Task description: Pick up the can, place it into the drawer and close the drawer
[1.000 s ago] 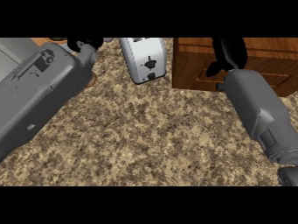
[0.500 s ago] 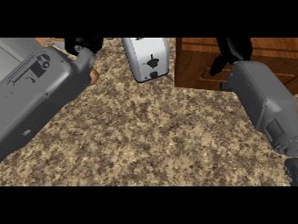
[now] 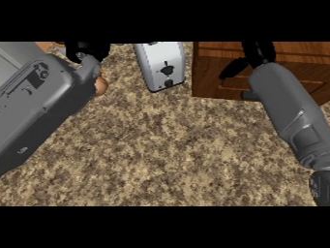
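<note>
While the left hand (image 3: pixel 87 49) sits far left and the right hand (image 3: pixel 258 51) is over the wooden drawer (image 3: pixel 217 72) far right, a toaster (image 3: pixel 160 65) stands between them, a small brown thing (image 3: pixel 101 86), maybe the can, peeks from behind the left forearm (image 3: pixel 32 106), and whether either hand is open or closed cannot be told.

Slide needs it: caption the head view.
Left hand beside the toaster, right hand at the wooden drawer, above a speckled counter.

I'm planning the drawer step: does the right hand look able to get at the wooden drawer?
Probably yes: the right hand hangs over the wooden drawer, and nothing shows between them.
</note>
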